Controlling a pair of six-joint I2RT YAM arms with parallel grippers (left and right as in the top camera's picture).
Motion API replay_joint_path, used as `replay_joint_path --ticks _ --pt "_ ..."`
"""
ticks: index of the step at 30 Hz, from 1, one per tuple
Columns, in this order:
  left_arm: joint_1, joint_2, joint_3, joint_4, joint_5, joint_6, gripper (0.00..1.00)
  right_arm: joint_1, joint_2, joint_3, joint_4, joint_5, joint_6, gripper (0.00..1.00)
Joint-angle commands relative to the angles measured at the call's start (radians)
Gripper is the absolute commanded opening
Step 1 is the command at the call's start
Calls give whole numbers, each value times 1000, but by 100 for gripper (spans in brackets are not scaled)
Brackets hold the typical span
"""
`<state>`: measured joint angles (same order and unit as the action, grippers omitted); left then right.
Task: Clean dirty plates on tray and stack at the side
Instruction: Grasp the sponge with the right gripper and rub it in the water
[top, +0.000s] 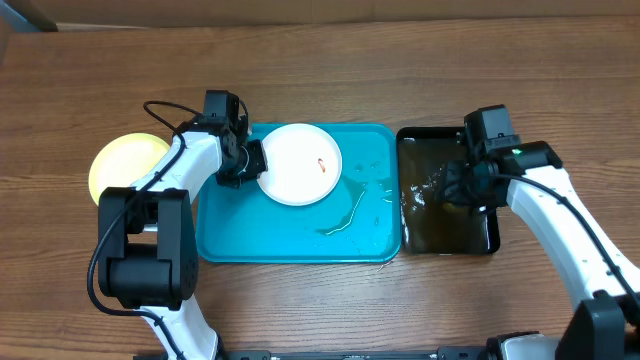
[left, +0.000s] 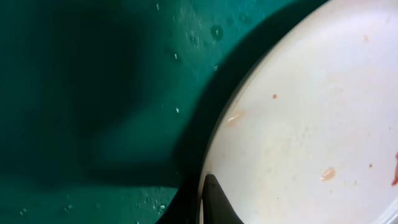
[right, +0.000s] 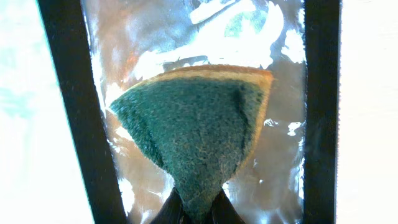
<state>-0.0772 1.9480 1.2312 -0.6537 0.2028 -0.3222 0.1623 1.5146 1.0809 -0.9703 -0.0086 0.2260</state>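
Plate (top: 300, 163) whole overhead; sponge (right: 199, 137) only right wrist.

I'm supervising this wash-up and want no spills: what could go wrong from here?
The left tool pinches only the rim of the white plate, and the turquoise tray under it is wet, so the plate could slip when scrubbed. The right tool grips the green sponge by one narrow end; it may fold or pull free under pressure.
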Motion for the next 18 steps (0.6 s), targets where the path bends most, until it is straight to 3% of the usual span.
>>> replay_joint_path --ticks 1,4,6,7,8,10,12,18 --pt "-2 21 -19 -65 40 -22 4 0 -9 23 -15 -19 5 4" --pt "-2 21 -19 -85 50 -21 5 0 -9 23 -11 -18 5 4" --pt "-2 21 -19 -64 49 -14 21 0 -9 27 -2 -18 6 4" --pt "-1 21 -19 -47 49 -14 34 0 -10 31 0 -14 6 4" --pt "-1 21 -19 -30 50 -14 36 0 -10 36 -1 -9 6 4" --pt "-1 21 -19 -5 50 -15 31 0 -10 46 -1 0 6 4" --pt "-2 21 -19 4 54 -15 4 0 -10 52 2 13 6 4" --pt "-4 21 -19 -101 105 -14 4 0 -9 53 18 39 -9 4"
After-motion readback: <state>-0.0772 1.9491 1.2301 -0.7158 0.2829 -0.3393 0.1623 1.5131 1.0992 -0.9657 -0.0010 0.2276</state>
